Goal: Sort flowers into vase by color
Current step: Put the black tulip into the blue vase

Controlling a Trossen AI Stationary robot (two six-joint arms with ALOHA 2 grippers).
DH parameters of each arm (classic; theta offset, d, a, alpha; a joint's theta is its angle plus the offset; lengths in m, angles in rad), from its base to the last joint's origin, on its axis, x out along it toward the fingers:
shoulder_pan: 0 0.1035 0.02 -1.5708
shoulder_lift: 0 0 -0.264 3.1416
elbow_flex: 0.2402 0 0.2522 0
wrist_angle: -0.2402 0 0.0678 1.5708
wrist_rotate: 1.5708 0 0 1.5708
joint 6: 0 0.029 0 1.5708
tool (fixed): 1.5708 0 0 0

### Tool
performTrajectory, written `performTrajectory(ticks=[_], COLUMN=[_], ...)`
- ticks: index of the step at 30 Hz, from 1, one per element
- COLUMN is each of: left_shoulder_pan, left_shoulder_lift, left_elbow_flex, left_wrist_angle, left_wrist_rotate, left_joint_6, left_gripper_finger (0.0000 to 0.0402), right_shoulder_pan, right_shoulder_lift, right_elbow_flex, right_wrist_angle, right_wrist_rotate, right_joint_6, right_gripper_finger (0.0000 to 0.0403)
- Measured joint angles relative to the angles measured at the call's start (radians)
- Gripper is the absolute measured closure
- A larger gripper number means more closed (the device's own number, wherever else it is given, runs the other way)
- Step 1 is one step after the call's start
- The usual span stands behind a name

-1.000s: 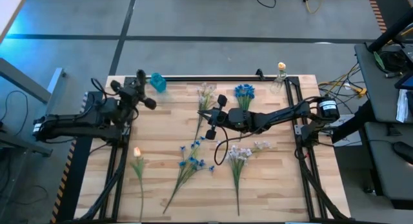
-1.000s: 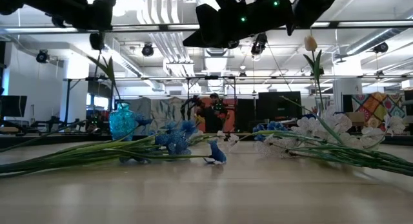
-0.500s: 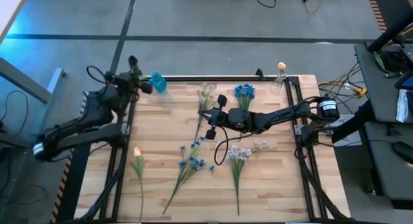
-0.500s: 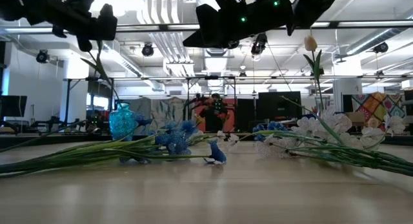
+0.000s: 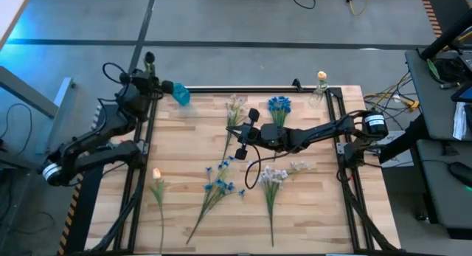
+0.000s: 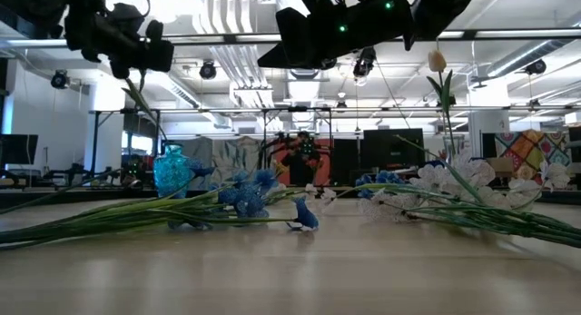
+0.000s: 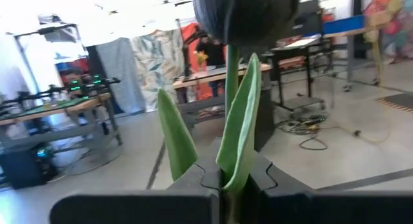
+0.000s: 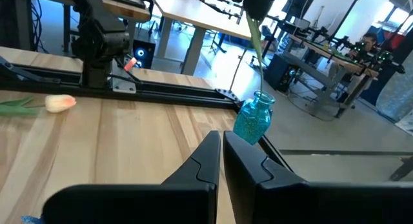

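**Wooden tabletop, far-left corner: tulip stem with its lower end in the blue vase**

Thin green tulip stem with long leaves (image 8: 256,37) pinched between the closed fingers of the left gripper (image 7: 226,179), bud up, cut end down. Long axis close to upright, leaning a little in the low view. Lower end is already in the neck of the small turquoise glass vase (image 8: 253,119).

From above, vase at about 4 o'clock from the left gripper, near it, at the edge of the pale plank table (image 5: 310,204). Next move, judged: straight down.

Right gripper (image 5: 240,134) waits mid-table, fingers nearly together, holding nothing, well apart from the vase. Left arm plainly the nearer.
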Motion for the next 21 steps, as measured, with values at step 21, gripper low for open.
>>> performTrajectory(ticks=[21], left_shoulder_pan=[-0.008], left_shoulder_lift=[0.006], left_elbow_flex=[0.242], left_wrist_angle=[-0.587], left_wrist_rotate=[-0.018], left_joint_6=[-0.094], left_gripper_finger=[0.0401], right_shoulder_pan=[0.000], right_shoulder_lift=[0.000], right_elbow_flex=[0.000], right_wrist_angle=[-0.002], right_wrist_rotate=[0.000], right_joint_6=[0.002], right_gripper_finger=[0.0390])
